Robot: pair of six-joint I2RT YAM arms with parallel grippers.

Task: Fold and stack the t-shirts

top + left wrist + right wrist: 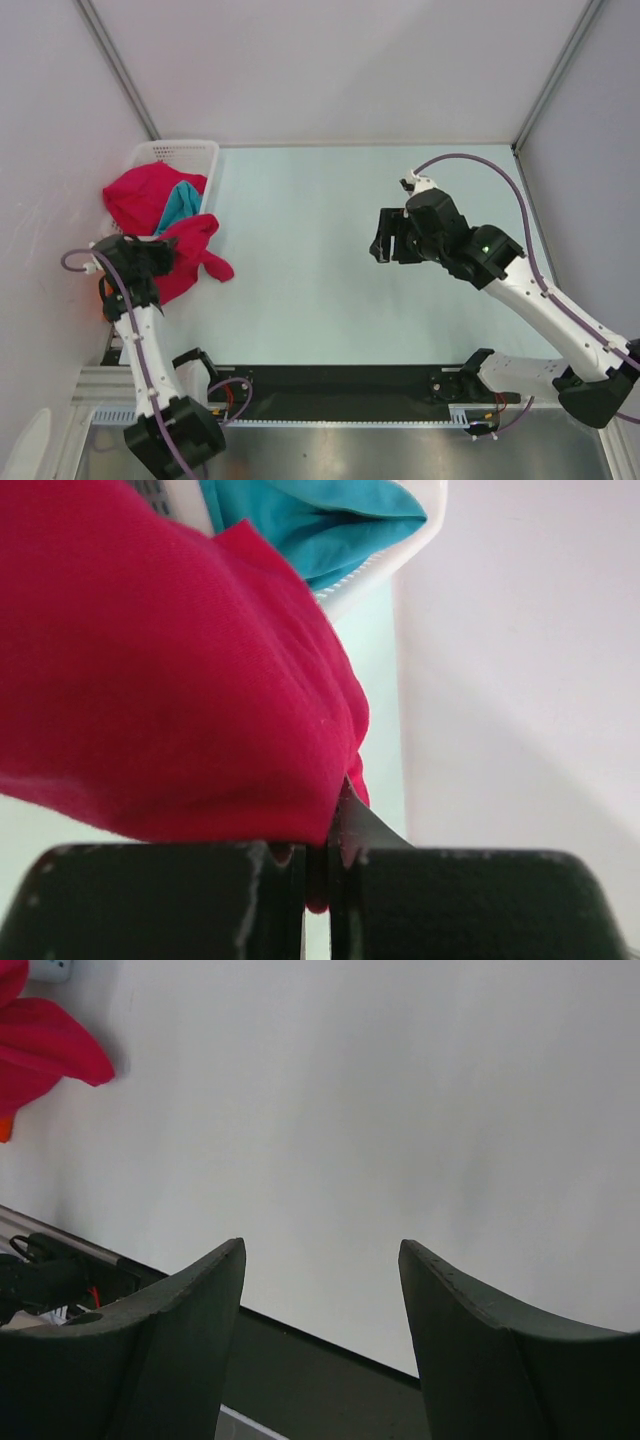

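A crimson t-shirt point(195, 250) is pinched in the closed left hand point(135, 265) just in front of the basket point(175, 152), its length trailing rightwards from that hand onto the desk point(320, 200). The right hand point(392, 240) is held wide open, well apart to the shirt's right, so the left is judged nearer.

red tee #1 point(145, 190): crumpled heap in white basket point(188, 148), far-left tabletop point(320, 260) | teal tee point(181, 205): bunched betw. the reds | red tee #2 point(197, 252): spills over basket rim, sleeve out over tabletop, pinched in left claw point(318, 858)
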